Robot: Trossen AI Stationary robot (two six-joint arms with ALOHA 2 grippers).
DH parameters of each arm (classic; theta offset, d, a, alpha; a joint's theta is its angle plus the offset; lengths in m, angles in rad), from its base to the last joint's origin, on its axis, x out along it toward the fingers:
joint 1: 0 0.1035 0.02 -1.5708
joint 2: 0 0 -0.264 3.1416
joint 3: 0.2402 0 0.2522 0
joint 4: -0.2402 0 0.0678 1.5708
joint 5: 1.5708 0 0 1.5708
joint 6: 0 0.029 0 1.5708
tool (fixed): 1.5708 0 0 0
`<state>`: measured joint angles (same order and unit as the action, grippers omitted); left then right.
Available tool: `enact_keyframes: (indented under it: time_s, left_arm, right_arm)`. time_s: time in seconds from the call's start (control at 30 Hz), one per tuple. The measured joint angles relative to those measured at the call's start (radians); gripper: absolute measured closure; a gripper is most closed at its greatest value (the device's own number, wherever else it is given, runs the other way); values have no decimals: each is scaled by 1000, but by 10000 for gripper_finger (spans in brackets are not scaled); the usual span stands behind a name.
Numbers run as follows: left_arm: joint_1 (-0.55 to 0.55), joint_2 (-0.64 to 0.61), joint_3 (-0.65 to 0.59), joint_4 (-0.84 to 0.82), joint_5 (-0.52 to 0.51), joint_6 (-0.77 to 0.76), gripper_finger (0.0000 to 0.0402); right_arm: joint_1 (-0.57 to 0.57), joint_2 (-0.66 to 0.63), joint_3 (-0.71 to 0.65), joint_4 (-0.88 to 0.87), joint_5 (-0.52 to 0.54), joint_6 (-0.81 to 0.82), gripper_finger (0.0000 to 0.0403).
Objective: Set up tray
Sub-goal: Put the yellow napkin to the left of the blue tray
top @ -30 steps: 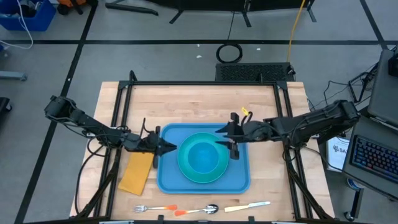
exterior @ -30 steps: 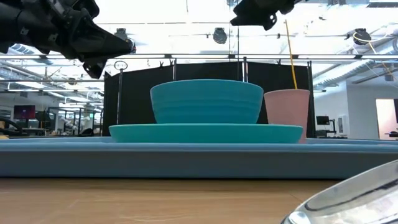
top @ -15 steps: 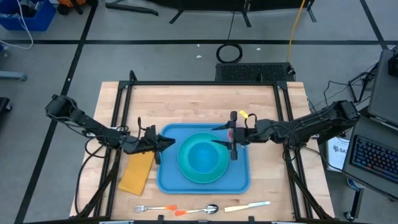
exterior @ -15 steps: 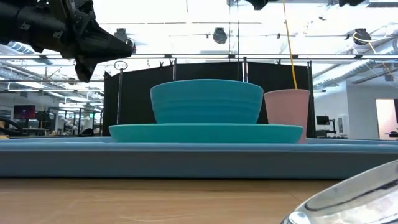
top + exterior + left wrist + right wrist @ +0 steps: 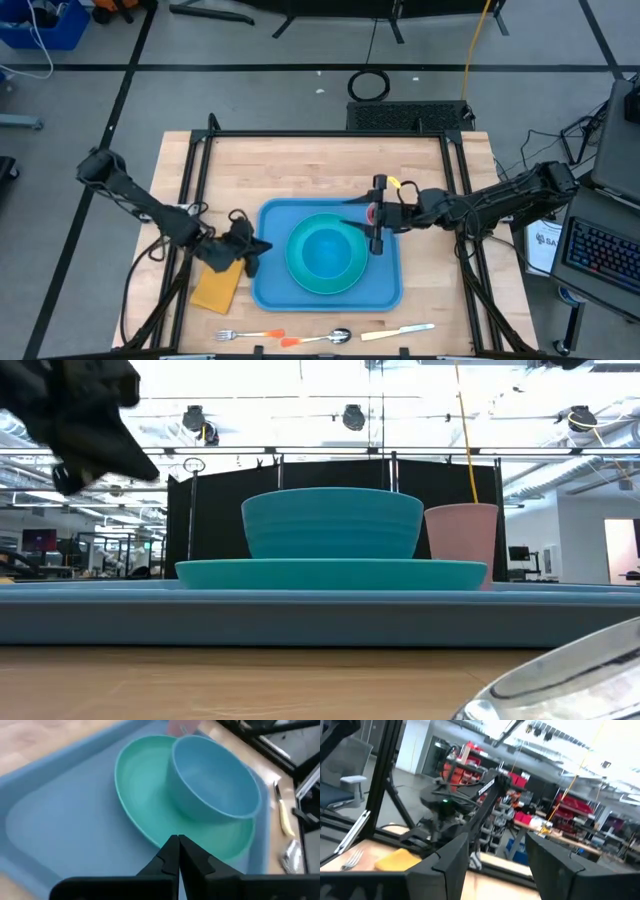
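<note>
The blue tray point(image 5: 268, 292) lies flat on the wooden table. A teal plate point(image 5: 300, 280) rests on it and holds a blue bowl point(image 5: 327, 250). A pink cup point(image 5: 461, 538) stands behind the plate at the tray's far right, mostly hidden under my right gripper in the high view. My left gripper point(image 5: 264, 247) hovers shut over the tray's left rim, its fingers point(image 5: 170, 854) pointing at the plate. My right gripper point(image 5: 352, 216) is open above the tray's far right part, its fingers point(image 5: 451, 857) tipped up toward the room.
A yellow napkin point(image 5: 216, 283) lies left of the tray, partly under my left arm. A fork point(image 5: 246, 335), a spoon point(image 5: 330, 337) and a knife point(image 5: 400, 331) lie in a row along the near edge. Bare wood shows beyond the tray.
My left gripper has drawn back from the plate toward the table's left and near edges and has rolled about its own line. My right gripper has stayed over the tray's far right part but has tipped its fingers upward, out of the low view.
</note>
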<state>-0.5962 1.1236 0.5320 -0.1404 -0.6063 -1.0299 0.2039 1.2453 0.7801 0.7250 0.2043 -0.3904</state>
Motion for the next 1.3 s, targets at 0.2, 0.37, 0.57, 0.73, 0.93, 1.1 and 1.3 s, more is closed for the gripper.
enact_keyframes:
  time_s: [0.2, 0.37, 0.57, 0.73, 0.93, 1.1, 1.3]
  left_arm:
    - [-100, 10, 195, -353, 35, -179, 398]
    - [-140, 39, 242, -600, 209, -484, 391]
    - [-153, 131, 240, -662, 279, -652, 395]
    - [-138, 244, 240, -639, 412, -669, 348]
    - [-131, 314, 240, -626, 433, -669, 259]
    - [-132, 342, 240, -607, 442, -687, 198]
    - [-131, 378, 240, -618, 476, -701, 179]
  right_arm:
    - [-2, 0, 0, 50, 0, -45, 215]
    - [-2, 0, 0, 61, 0, -68, 215]
    - [-2, 0, 0, 64, 0, -68, 216]
    - [-2, 0, 0, 64, 0, -63, 216]
    - [-2, 0, 0, 64, 0, -64, 216]
    - [-2, 0, 0, 56, 1, -53, 216]
    - [-2, 0, 0, 53, 1, -45, 216]
